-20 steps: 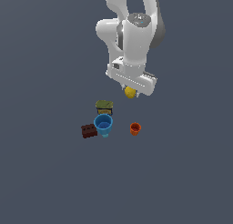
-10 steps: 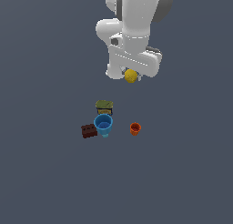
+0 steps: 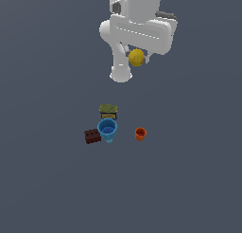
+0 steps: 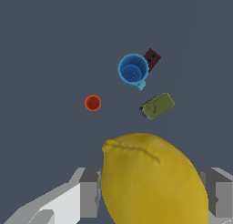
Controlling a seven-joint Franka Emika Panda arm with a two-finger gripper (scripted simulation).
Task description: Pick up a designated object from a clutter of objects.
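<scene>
The gripper (image 3: 137,54) sits high in the upper middle of the exterior view, its fingers (image 4: 88,191) pinching the lemon (image 3: 136,57) between them. The lemon is well clear of the floor (it fills the lower part of the wrist view). Below, in the middle of the frame, the blue cup (image 3: 108,129), small orange cup (image 3: 140,133), studded block (image 3: 92,136) and olive-green can (image 3: 108,111) sit untouched. I'd judge the pick essentially done; what remains is a steady hold without loosening the squeeze.
</scene>
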